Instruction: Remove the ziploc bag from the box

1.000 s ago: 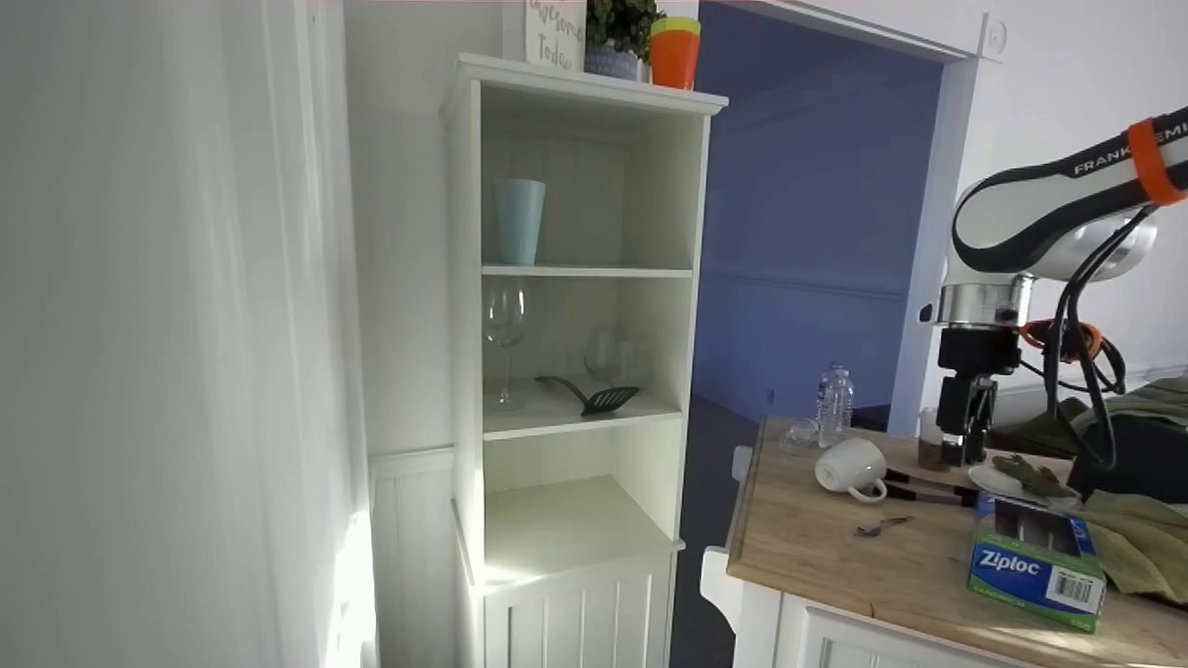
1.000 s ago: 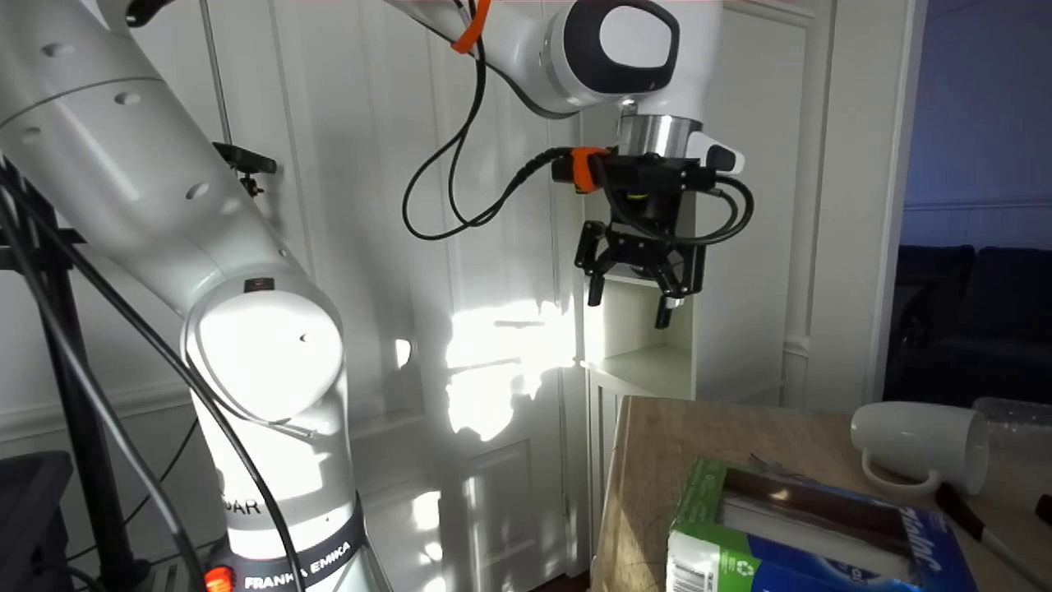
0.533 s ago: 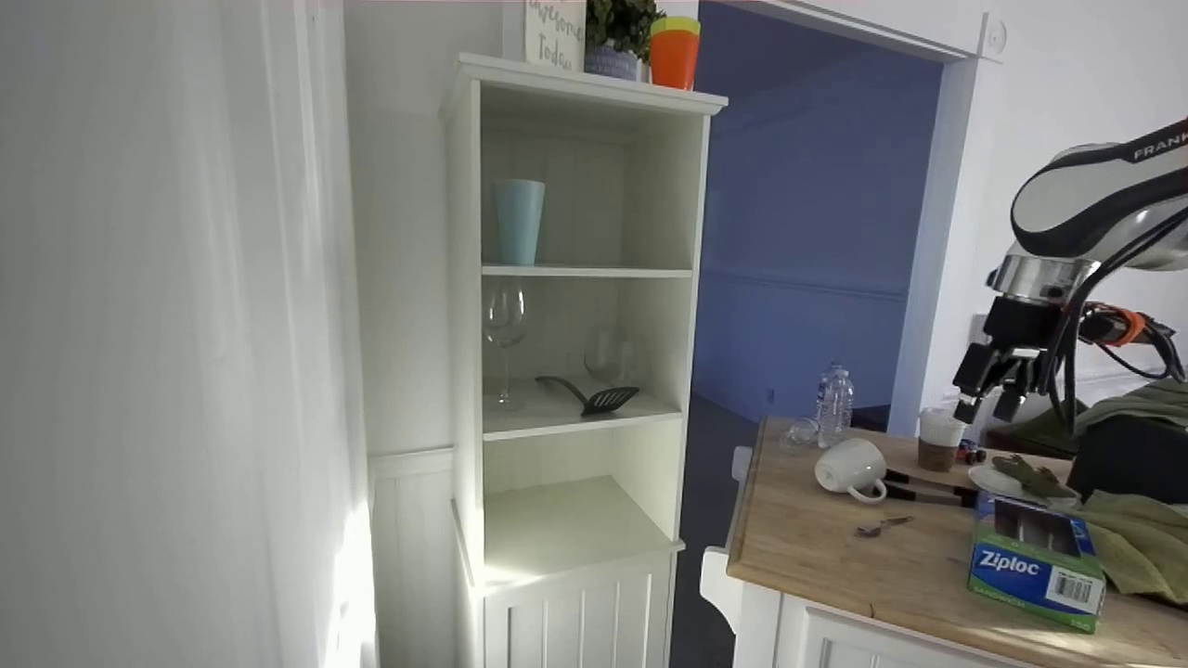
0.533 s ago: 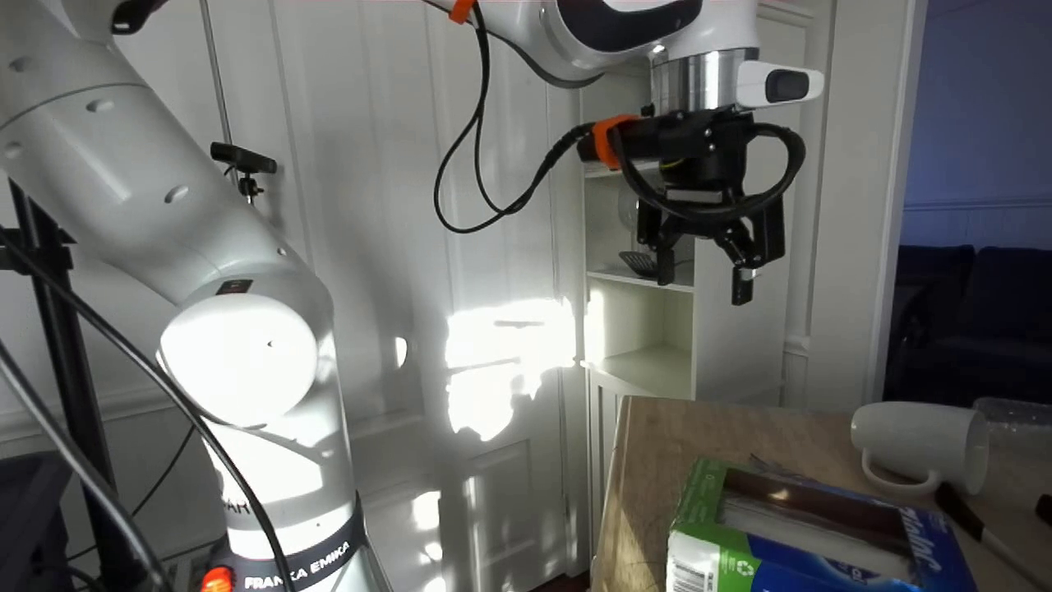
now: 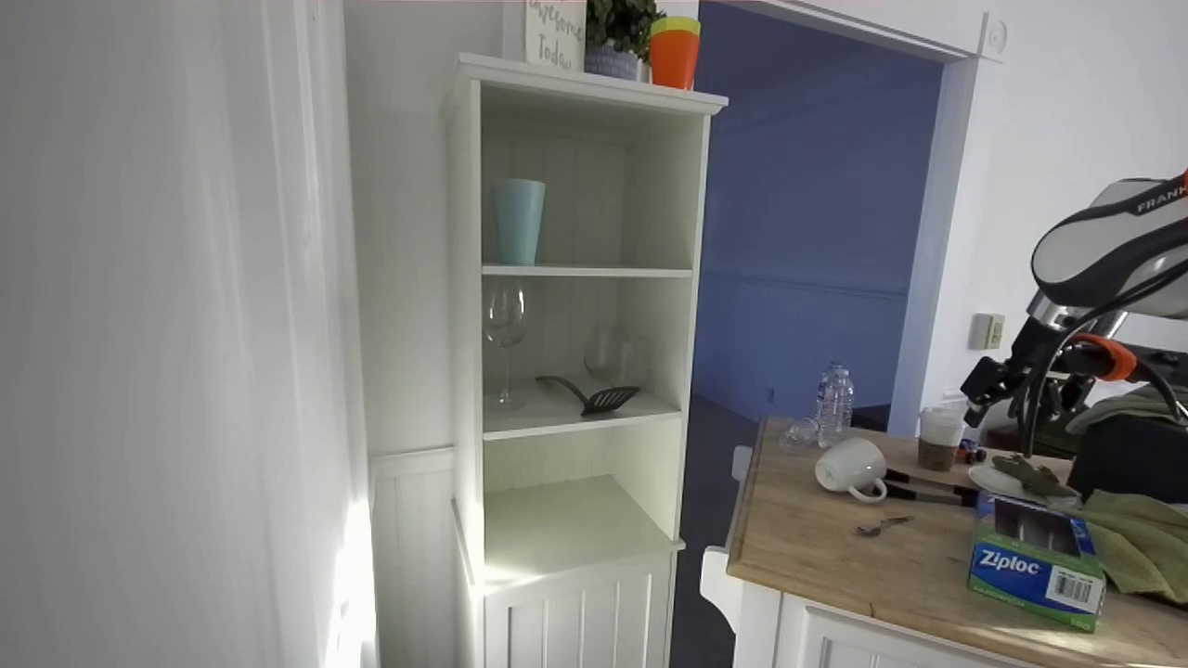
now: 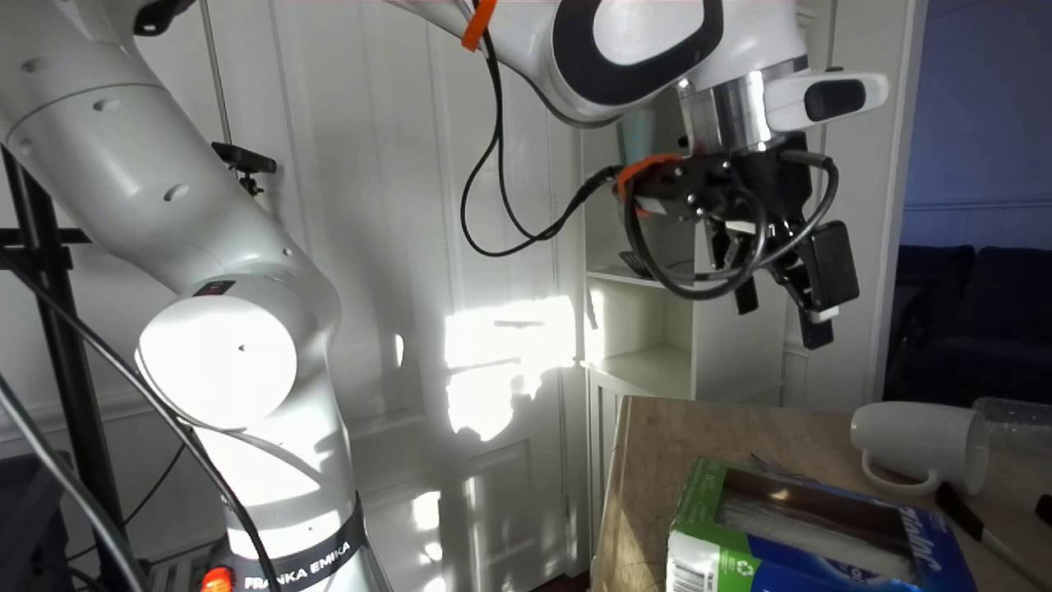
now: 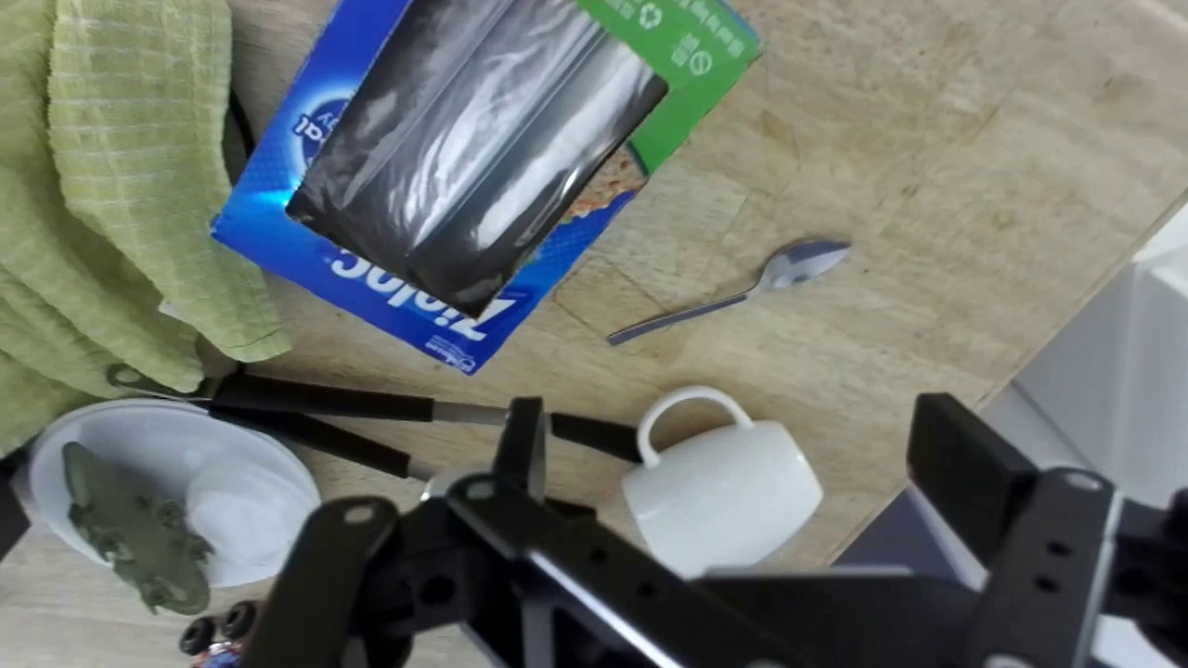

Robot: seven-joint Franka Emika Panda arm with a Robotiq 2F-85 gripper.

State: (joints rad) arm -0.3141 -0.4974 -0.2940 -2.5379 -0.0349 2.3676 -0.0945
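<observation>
Ziploc bag (image 7: 497, 116) lies inside the blue-and-green box (image 7: 320, 260); the hand (image 6: 781, 318) (jaws spread apart) hangs higher, well apart from both.

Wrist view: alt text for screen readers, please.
A blue and green Ziploc box, cut off by the top edge, shows translucent plastic bags through its opening. The gripper hangs open and empty at the bottom, a white mug beyond it; a spoon and green cloth flank the box.

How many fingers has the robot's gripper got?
2 on the gripper: in the wrist view, one finger shows near the middle, the other finger toward the right edge, with a gap between.
</observation>
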